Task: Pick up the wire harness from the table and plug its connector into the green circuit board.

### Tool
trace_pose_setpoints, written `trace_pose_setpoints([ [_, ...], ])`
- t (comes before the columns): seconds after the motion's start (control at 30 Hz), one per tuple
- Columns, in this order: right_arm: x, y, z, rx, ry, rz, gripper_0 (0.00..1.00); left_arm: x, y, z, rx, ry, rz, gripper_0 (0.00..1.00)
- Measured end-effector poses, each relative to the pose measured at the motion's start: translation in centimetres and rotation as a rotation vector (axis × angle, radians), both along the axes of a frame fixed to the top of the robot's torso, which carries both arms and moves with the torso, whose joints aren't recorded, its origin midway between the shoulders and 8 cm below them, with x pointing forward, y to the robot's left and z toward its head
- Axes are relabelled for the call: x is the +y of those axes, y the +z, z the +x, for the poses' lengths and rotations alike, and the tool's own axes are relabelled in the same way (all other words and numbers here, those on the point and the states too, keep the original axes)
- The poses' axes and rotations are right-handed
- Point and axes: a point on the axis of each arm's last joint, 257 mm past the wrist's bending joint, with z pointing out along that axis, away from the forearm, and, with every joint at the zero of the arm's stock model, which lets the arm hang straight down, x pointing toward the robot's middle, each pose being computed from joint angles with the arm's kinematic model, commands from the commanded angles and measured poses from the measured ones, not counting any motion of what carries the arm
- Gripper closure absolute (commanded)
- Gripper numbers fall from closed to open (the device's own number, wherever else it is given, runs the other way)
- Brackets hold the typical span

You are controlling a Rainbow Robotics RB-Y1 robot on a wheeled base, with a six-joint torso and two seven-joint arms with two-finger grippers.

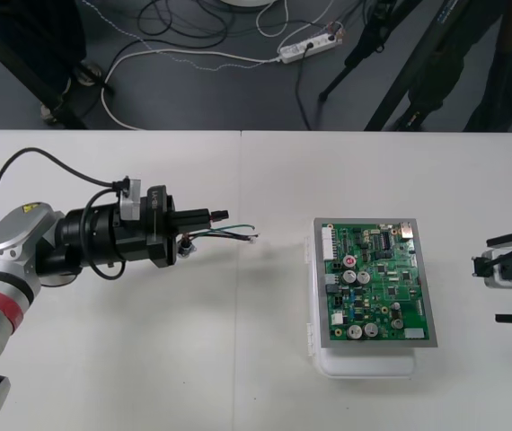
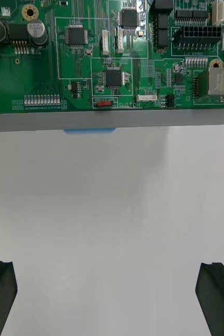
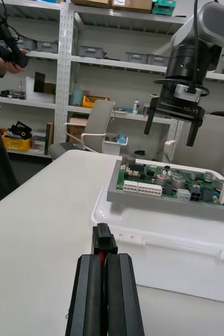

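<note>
My left end effector (image 3: 105, 258) is pressed together, pinching the wire harness by its small black plug (image 3: 104, 240), which sticks out just past my fingertips. The thin wires (image 1: 233, 234) trail beneath my fingers, their loose ends pointing toward the board. I hold all this over the pale surface (image 1: 148, 359), left of the board and well apart from it. Beyond the plug stands the white base (image 3: 159, 239) with the green circuit board (image 3: 169, 184) on top. On the board's far side my right end effector (image 1: 495, 278) hovers, its fingers (image 2: 0, 294) spread wide, with nothing between them.
</note>
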Motion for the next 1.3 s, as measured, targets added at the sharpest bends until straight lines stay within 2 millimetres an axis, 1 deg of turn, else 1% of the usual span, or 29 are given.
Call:
trace_pose_setpoints([
  [0.17, 0.4, -0.7, -0.2, 0.032, -0.065, 0.014, 0.00, -0.9, -0.4, -0.4, 0.014, -0.017, -0.004, 1.00],
  [0.3, -0.2, -1.5, -0.1, 0.032, -0.087, -0.036, 0.00, -1.9, -1.0, -1.1, 0.025, -0.046, 0.004, 1.00],
  [0.47, -0.4, -2.7, 0.0, 0.035, -0.081, -0.095, 0.00, -3.4, -1.7, -2.1, 0.037, -0.082, 0.009, 1.00],
  [0.6, -0.5, -3.1, 0.5, 0.023, -0.091, -0.124, 0.00, -4.5, -2.0, -2.9, 0.036, -0.106, 0.006, 1.00],
  [0.77, -0.2, -3.7, 1.2, 0.012, -0.145, -0.140, 0.00, -5.9, -2.4, -3.8, 0.018, -0.135, 0.003, 1.00],
  [0.97, 0.9, -4.5, 1.7, 0.002, -0.140, -0.150, 0.00, -7.4, -2.9, -5.0, 0.009, -0.168, -0.001, 1.00],
  [1.17, 2.5, -5.3, 2.0, 0.012, -0.129, -0.125, 0.00, -8.2, -3.3, -6.1, -0.005, -0.194, -0.001, 1.00],
  [1.3, 3.1, -5.3, 2.4, 0.004, -0.124, -0.126, 0.00, -8.6, -3.7, -6.8, 0.000, -0.215, 0.009, 1.00],
])
